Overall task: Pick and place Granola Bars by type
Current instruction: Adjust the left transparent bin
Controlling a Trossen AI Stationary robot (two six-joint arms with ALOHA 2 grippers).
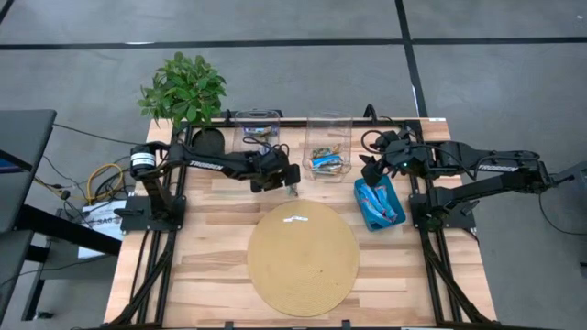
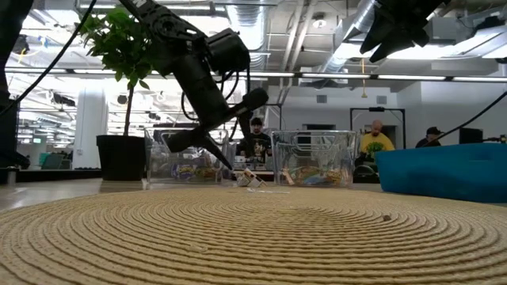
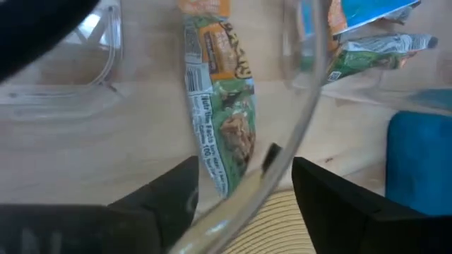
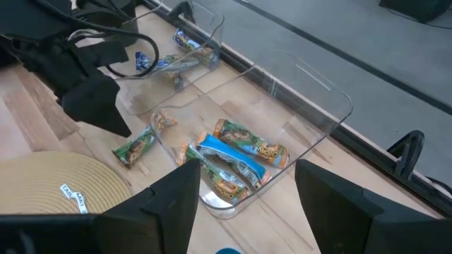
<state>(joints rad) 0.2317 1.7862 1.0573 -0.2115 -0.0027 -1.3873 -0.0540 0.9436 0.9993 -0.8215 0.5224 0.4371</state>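
Observation:
A green-and-orange granola bar (image 3: pixel 222 120) lies flat on the wood between the two clear bins, at the far edge of the round mat (image 4: pixel 134 149). My left gripper (image 3: pixel 244 190) hovers open just above it (image 1: pixel 291 181), one finger on each side, touching nothing. The right bin (image 4: pixel 240 159) holds green-orange bars and a blue one. The left bin (image 4: pixel 185 49) also holds a few bars. Blue bars (image 1: pixel 381 206) lie in the teal tray (image 1: pixel 359 194). My right gripper (image 4: pixel 247 204) is open, high over the tray's far end (image 1: pixel 370 174).
A round woven mat (image 1: pixel 303 261) fills the table's middle, with a small pale wrapper (image 1: pixel 295 218) lying near its far edge. A potted plant (image 1: pixel 183 92) stands at the far left corner. People sit in the room behind the table (image 2: pixel 372 142).

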